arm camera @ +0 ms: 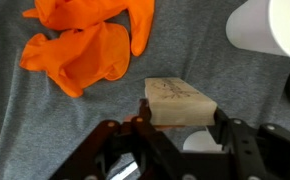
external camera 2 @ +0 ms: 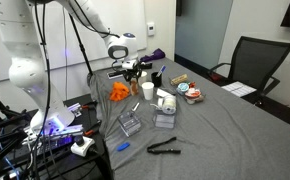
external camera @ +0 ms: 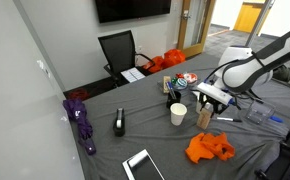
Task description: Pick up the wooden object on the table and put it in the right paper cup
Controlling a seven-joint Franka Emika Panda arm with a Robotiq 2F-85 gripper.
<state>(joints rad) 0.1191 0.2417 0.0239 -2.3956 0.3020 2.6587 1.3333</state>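
In the wrist view my gripper [arm camera: 181,118] is shut on a pale wooden block [arm camera: 179,101], with one finger on each side of it. A white paper cup [arm camera: 270,25] stands at the top right of that view. In an exterior view the gripper [external camera: 208,104] holds the wooden block [external camera: 205,118] just over the grey table, right of a white paper cup [external camera: 178,114]. The gripper [external camera 2: 135,69] also shows in an exterior view, near a white cup [external camera 2: 148,90] and a second white cup [external camera 2: 168,101].
Orange gloves [arm camera: 90,45] [external camera: 210,148] [external camera 2: 119,93] lie close to the gripper. A black stapler [external camera: 120,123], a tablet [external camera: 142,165] and a purple umbrella [external camera: 82,120] lie on the table. Clear plastic boxes [external camera 2: 131,124] and black pliers [external camera 2: 163,147] lie nearby. An office chair [external camera: 120,52] stands behind the table.
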